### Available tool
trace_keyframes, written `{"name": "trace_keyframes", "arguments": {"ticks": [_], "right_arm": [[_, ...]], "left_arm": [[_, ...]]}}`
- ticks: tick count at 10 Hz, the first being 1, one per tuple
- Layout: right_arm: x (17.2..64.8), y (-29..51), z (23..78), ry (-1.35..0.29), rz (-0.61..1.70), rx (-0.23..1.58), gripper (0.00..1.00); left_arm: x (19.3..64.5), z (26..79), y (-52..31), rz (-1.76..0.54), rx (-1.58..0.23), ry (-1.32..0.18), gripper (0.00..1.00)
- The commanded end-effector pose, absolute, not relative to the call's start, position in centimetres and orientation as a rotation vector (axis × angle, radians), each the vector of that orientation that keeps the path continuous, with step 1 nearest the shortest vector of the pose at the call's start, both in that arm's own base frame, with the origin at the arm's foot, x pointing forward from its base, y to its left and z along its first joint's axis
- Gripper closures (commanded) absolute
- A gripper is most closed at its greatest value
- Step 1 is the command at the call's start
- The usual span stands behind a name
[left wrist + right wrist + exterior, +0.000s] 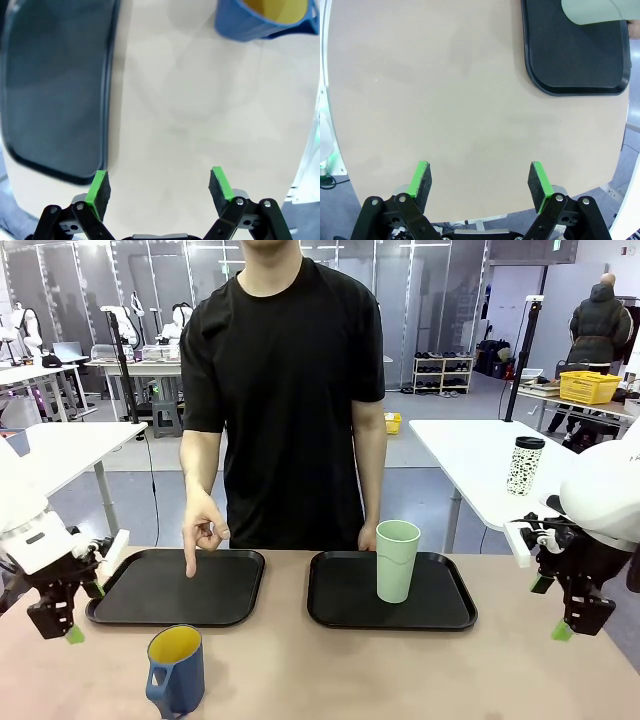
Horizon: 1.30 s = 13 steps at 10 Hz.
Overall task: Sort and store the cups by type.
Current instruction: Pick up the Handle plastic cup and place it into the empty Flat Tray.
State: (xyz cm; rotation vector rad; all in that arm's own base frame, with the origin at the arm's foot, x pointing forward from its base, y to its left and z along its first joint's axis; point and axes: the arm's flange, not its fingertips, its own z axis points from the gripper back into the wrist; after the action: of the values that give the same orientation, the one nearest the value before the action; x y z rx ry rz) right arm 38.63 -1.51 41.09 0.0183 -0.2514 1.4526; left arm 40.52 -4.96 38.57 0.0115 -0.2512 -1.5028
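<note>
The left gripper [160, 187] hung with its jaws spread wide and nothing between them, off the outer end of the left tray [215, 600], close to that tray's near corner. The blue mug [176, 670] stood upright on bare table just on the robot's side of the left tray's near edge, its handle turned toward the robot. It was a little inward of the left gripper and apart from it; in the left wrist view the mug [250, 20] sat ahead of the pads, with open tabletop between them and the tray's rim [107, 100] running along one side. The mint-green tumbler [397, 560] stood upright in the right tray [345, 605], which lay just beside the left tray with a narrow strip of table between the two. The right gripper [480, 187], jaws likewise apart and empty, hovered well beyond that second tray, on the far side from the left tray, over a broad clear stretch of table. A person's hand [205, 528] pointed one finger down at the left tray's far edge; whether the fingertip touched the tray was hard to tell. Most of the left tray's floor lay bare.
</note>
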Motion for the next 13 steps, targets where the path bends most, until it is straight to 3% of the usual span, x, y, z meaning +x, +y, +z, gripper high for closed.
{"name": "trace_keyframes", "arguments": {"ticks": [1, 6, 13], "right_arm": [[38.5, -1.3, 41.1, -0.245, 1.43, 0.005, 0.03], [38.5, -1.3, 41.1, -0.245, 1.43, 0.005, 0.03], [38.5, -1.3, 41.1, -0.245, 1.43, 0.005, 0.03]], "left_arm": [[38.9, 36.7, -5.6, -1.605, -0.117, -0.307, 0.0], [37.1, 32.5, -2.8, -1.682, -0.381, -0.459, 0.0], [36.4, 27.4, 0.5, -1.517, -0.884, -0.962, 0.0]]}}
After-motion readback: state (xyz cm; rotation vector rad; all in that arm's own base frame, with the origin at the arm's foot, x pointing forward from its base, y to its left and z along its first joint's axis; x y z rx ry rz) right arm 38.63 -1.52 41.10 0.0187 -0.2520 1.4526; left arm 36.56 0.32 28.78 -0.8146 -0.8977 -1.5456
